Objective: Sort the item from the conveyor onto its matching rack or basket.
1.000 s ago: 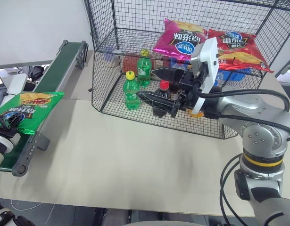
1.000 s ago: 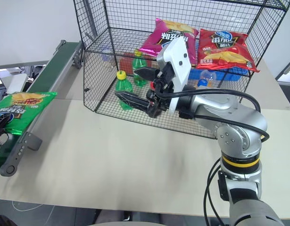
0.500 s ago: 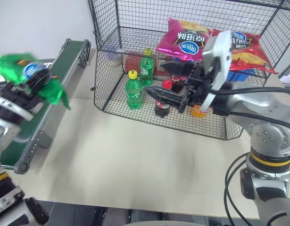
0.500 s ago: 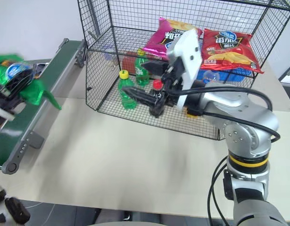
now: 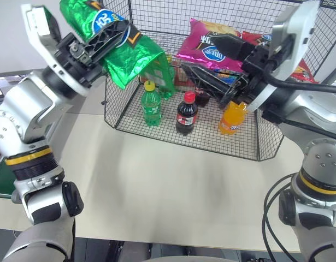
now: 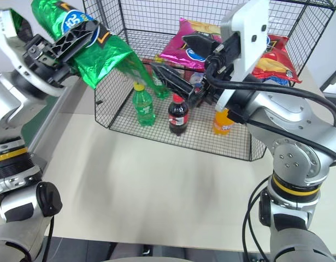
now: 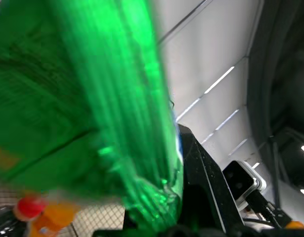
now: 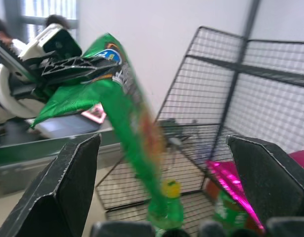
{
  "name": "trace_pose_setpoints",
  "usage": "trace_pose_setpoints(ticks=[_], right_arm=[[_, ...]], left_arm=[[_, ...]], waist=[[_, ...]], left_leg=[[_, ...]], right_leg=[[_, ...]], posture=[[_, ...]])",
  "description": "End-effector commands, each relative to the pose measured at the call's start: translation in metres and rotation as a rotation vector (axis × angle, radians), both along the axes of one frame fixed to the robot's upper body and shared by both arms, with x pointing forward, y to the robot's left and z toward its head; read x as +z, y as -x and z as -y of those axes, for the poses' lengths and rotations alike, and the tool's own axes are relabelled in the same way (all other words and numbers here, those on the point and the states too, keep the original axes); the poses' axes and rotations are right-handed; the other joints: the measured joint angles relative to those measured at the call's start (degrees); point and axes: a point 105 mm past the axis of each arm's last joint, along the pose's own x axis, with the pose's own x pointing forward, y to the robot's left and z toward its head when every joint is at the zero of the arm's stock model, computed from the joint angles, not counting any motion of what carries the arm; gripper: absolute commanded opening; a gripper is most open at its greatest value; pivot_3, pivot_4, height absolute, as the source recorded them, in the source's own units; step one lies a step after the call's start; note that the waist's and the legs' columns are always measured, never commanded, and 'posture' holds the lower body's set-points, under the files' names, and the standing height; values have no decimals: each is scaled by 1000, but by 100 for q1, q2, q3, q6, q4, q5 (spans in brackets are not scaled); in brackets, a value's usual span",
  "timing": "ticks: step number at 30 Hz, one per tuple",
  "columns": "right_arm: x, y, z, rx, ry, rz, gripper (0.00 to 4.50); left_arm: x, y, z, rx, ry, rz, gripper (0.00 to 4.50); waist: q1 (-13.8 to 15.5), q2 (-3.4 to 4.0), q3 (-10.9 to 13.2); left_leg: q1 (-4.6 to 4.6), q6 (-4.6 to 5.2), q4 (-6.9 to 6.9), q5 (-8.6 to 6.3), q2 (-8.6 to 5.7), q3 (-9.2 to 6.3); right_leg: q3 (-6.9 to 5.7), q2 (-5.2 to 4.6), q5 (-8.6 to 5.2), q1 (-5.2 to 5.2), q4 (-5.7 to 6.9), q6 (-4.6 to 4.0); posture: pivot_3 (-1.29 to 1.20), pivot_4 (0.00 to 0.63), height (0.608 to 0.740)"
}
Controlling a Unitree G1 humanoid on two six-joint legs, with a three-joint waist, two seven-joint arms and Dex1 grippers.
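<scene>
Two grippers raised before the rack [image 5: 222,82]. Left gripper [image 5: 105,34] clenched on the green bag [image 5: 132,54], held high at the rack's left front corner, bag hanging crumpled from the fingers and draping down across the mesh front above the green bottle [image 5: 151,103]. Blue oval logo facing up near the fingers. Bag clear of the table [image 5: 157,180], not yet inside the rack.

Right gripper [image 5: 219,68] spread wide, black fingers apart with nothing between them, pointing left across the rack's front toward the bag. Seen along its own fingers in the right wrist view: green bag [image 8: 117,113] pinched in the other gripper [image 8: 77,66], rack mesh behind.

On the upper shelf: magenta bag [image 5: 211,46], and beside it a red bag [image 6: 269,49], partly hidden by the right arm. On the rack floor: green bottle at the left, cola bottle [image 5: 185,113] with a red cap in the middle, orange bottle [image 5: 232,117] to the right. Second green bottle farther back, mostly hidden by the hanging bag. Strip of conveyor [image 5: 1,177] at the far left edge, low down.
</scene>
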Motion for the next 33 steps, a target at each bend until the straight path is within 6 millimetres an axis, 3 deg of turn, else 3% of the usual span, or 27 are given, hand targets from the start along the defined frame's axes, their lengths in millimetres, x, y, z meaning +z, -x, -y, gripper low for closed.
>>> trace_pose_setpoints(ticks=[1, 5, 13, 29, 33], right_arm=[[12, 10, 8, -60, -37, 80, 4500], [12, 12, 10, -75, -44, 82, 4500], [12, 11, 9, -77, -42, 86, 4500], [14, 12, 6, -75, -58, 92, 4500], [15, 12, 6, -77, -60, 96, 4500]], left_arm=[[13, -11, -3, 12, 63, 44, 98], [22, -21, -2, 10, 113, 84, 98], [45, -24, 12, -43, 176, 178, 98], [54, -72, 10, 138, 258, 220, 98], [34, -88, 12, 194, 235, 175, 98]], waist=[[1, 0, 0], [-4, -4, 5], [-9, -5, 7], [2, -6, 8], [-1, -6, 8]], left_leg=[[-1, -2, 1, 2, -3, 1], [-3, -30, 0, 21, -5, 6], [-10, -26, -2, 23, -6, 6], [-15, 2, -4, 13, -5, 5], [-15, 17, -4, 8, -5, 6]], right_leg=[[0, 1, 0, 0, -2, 0], [-1, 6, 0, -1, -3, 0], [0, 13, -1, -1, -9, 2], [-2, 19, -1, -4, -8, 2], [-3, 19, -1, -4, -7, 2]], posture=[[0, 150, 740], [0, 150, 740], [0, 150, 740], [0, 150, 740], [0, 150, 740]])
